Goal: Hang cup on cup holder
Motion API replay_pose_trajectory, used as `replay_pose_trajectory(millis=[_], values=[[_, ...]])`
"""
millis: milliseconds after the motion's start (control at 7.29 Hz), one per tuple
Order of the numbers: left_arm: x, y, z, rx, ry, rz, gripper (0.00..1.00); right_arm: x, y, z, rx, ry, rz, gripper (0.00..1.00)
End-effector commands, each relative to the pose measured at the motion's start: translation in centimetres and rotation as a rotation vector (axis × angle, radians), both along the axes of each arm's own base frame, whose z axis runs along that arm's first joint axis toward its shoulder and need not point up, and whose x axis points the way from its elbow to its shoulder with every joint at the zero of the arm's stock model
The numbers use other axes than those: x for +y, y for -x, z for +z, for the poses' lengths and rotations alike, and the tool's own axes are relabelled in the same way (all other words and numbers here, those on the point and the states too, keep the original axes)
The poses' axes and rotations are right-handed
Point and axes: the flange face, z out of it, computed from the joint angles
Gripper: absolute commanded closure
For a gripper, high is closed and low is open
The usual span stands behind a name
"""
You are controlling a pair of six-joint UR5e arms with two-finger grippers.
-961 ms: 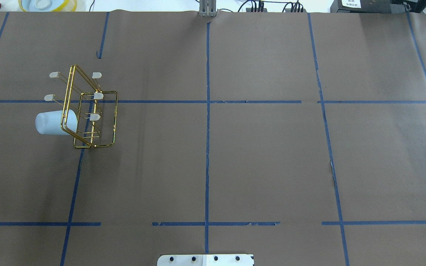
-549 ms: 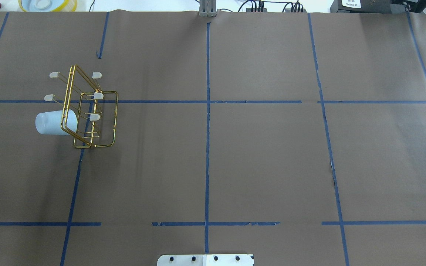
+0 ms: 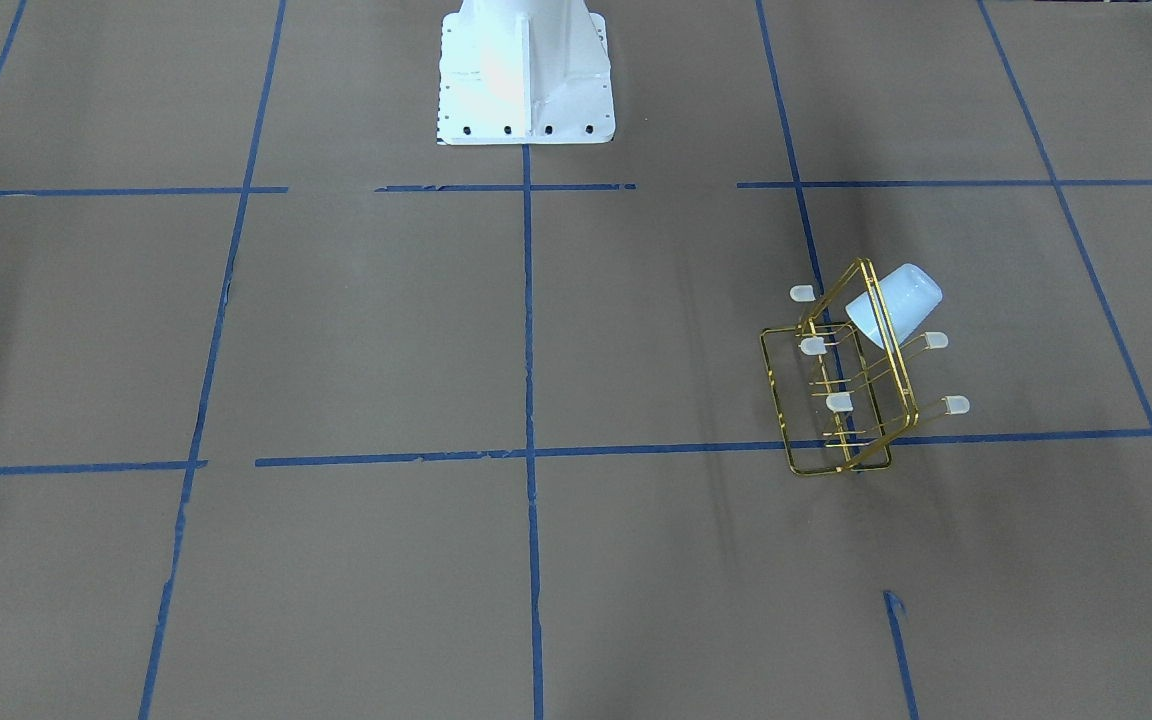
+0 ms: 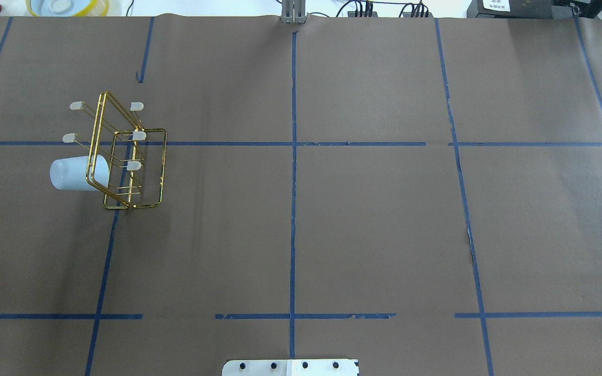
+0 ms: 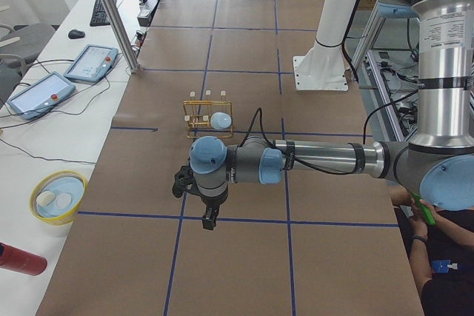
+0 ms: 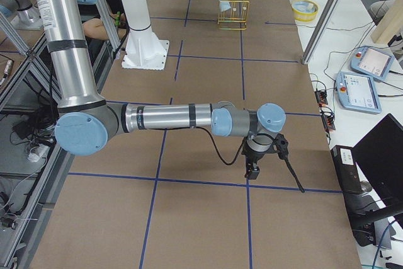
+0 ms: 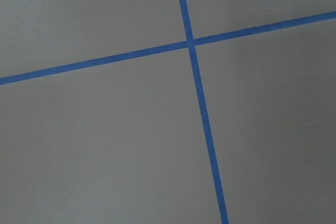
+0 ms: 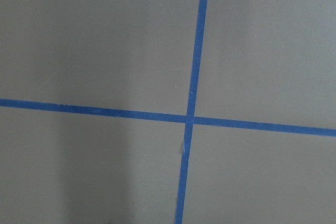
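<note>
On the left half of the brown paper-covered table point(image 4: 384, 209), far from both of my wrists, stands the gold wire cup holder point(image 4: 132, 165) point(image 3: 839, 402) with its rectangular frame upright over a crossing of the blue tape lines point(image 4: 293, 209). The small, pale blue-white plastic cup point(image 4: 73, 174) point(image 3: 901, 300) hangs on it, clear of the table. It is tilted, with its open end against the frame and its closed end pointing outward, on the side of the rack away from the table's middle and at the end nearer my white base pedestal point(image 3: 526, 70). Five translucent white caps point(image 4: 139, 136) stand bare on their thin prongs; whatever carries the cup is hidden inside it.

My left gripper point(image 5: 210, 220) hangs fingers-down from a level forearm, over the table's left end and well apart from the rack point(image 5: 206, 118) and the cup point(image 5: 220, 120). It shows only from the side, small and dark, so I cannot tell how its jaws stand. My right gripper point(image 6: 252, 169) hangs the same way at the opposite end, with the rack point(image 6: 234, 14) and cup point(image 6: 224, 4) far off; I cannot tell its jaws either. Neither has anything under it but paper: both wrist cameras see only a tape crossing point(image 7: 190, 42) point(image 8: 189, 119).
</note>
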Motion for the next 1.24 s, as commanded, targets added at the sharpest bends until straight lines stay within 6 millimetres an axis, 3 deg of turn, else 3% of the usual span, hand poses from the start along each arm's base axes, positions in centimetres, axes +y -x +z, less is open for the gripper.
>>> replay_pose_trajectory(millis=[0,1098], values=[[-0.09,-0.03,-0.07,-0.001,0.004,-0.001,0.00,-0.01,0.00,-0.01,0.000,-0.001,0.000,0.00],[-0.18,0.02,-0.90,0.003,0.029,-0.004,0.00,-0.01,0.00,-0.01,0.000,-0.001,0.000,0.00]])
